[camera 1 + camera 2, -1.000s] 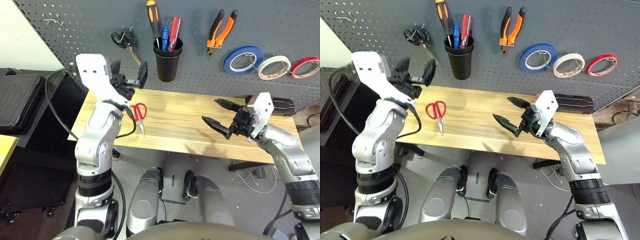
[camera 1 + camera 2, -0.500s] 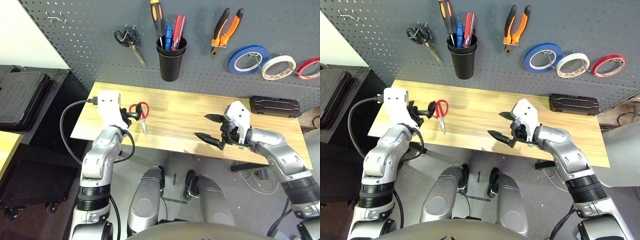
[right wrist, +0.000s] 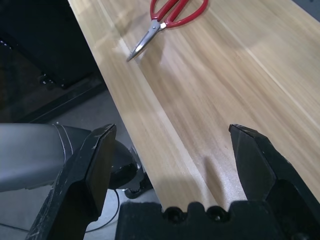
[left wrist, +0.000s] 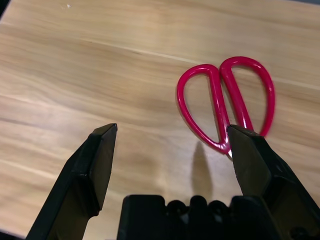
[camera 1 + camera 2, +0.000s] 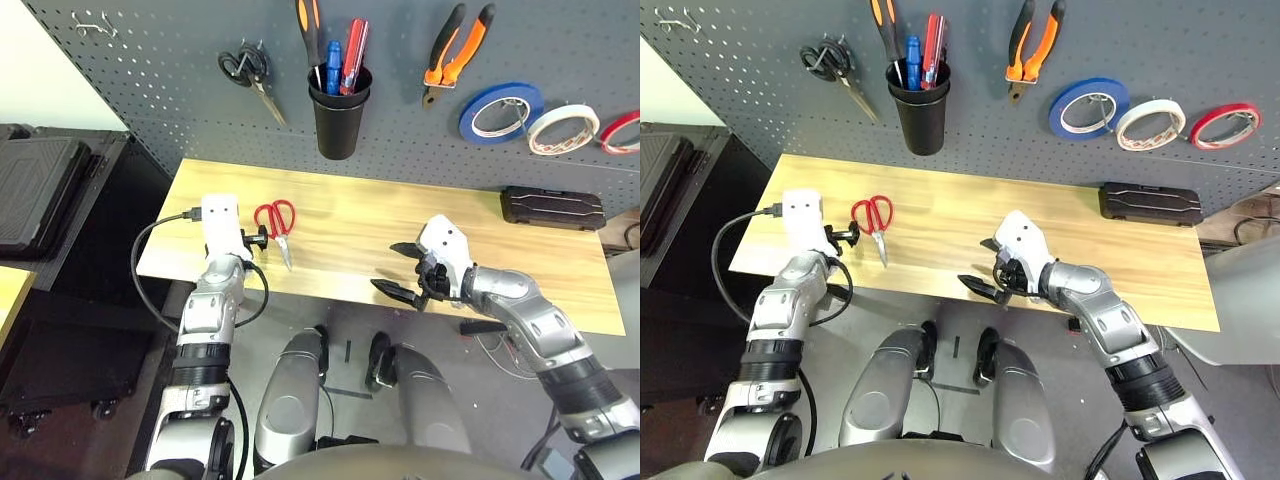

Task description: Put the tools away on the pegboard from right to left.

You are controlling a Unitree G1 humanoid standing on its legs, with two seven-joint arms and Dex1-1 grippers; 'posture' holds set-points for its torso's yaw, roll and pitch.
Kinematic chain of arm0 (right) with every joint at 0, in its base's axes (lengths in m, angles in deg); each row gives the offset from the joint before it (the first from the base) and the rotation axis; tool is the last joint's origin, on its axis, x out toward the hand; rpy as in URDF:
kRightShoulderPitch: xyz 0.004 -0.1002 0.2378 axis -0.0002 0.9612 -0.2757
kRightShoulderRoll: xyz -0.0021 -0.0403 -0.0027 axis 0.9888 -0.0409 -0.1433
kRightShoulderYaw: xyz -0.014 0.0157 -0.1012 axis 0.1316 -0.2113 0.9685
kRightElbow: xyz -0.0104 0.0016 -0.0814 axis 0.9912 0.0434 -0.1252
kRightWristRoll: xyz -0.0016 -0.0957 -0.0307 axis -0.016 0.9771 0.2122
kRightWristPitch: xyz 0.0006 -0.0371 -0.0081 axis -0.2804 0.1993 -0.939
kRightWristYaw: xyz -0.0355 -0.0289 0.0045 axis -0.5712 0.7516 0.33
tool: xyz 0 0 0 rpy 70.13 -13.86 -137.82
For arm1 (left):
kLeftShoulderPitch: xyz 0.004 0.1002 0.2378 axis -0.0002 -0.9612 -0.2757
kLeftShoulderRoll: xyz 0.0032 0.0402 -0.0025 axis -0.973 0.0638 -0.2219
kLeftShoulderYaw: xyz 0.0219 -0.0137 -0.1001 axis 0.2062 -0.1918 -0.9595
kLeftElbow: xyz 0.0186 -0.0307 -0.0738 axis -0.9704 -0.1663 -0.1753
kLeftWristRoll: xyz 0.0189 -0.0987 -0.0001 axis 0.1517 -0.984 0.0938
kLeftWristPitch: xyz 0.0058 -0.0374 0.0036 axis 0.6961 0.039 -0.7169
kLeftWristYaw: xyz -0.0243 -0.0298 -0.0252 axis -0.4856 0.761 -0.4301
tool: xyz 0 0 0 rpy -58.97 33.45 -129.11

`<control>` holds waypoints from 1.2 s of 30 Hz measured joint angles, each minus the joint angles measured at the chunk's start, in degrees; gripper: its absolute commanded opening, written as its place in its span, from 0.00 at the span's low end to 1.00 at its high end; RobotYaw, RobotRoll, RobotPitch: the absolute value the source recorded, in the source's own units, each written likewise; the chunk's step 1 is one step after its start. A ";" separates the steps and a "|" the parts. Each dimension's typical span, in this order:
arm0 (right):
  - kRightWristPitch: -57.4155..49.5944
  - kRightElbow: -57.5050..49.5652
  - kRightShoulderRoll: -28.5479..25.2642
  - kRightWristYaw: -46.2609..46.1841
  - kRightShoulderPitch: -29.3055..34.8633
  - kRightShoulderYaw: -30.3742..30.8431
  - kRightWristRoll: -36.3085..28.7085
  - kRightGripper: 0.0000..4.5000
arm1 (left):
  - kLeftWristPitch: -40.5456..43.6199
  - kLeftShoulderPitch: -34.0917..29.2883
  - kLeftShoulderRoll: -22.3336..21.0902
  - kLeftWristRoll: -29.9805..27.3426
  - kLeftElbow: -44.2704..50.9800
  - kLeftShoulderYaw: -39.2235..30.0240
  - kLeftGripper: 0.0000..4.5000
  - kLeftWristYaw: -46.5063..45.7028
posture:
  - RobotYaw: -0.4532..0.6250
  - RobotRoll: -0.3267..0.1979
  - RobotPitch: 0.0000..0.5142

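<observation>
The red-handled scissors (image 5: 275, 220) lie flat on the wooden table (image 5: 400, 215), blades toward the front edge. My left gripper (image 5: 257, 240) hovers low just left of the handles and stands open; in the left wrist view one finger (image 4: 252, 160) covers the scissors (image 4: 225, 97) near the pivot. My right gripper (image 5: 388, 267) is open over the table's front edge at the middle, holding nothing. On the pegboard (image 5: 160, 90) hang the cream tape ring (image 5: 563, 128) and the orange-and-black pliers (image 5: 455, 50). The screwdriver (image 5: 306, 20) stands in the black cup (image 5: 338, 115).
Black-handled scissors (image 5: 250, 75) hang on the pegboard's left part, above the red ones. Blue (image 5: 500, 112) and red (image 5: 625, 130) tape rings flank the cream one. A black case (image 5: 552, 207) lies at the table's back right. A black cable (image 5: 150, 270) trails from my left wrist.
My left gripper dropped from up near the pegboard to hover above the table beside the red scissors. My right gripper moved left and down toward the front edge. Both stayed open.
</observation>
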 measured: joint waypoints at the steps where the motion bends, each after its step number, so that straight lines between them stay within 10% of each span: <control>1: -0.46 -0.08 -0.04 -0.20 0.06 0.00 0.17 1.00 | -0.89 0.97 -0.13 0.11 -2.07 -0.07 1.00 0.00 | 0.56 0.62 0.65; 21: -4.72 -6.62 -0.81 -1.58 2.22 0.24 0.48 1.00 | -14.20 12.52 -2.11 2.36 -28.59 -1.79 1.00 -1.58 | 0.51 0.62 0.66; 34: -4.57 -6.71 -1.56 -1.40 1.17 1.59 0.91 1.00 | -17.62 15.16 -0.76 2.56 -34.62 -1.57 0.00 -2.04 | 0.52 0.62 0.64; 36: -4.29 -6.71 -1.64 -1.39 1.12 1.59 1.09 1.00 | -18.05 14.75 -0.37 2.45 -34.15 -1.71 0.00 -2.04 | 0.52 0.62 0.63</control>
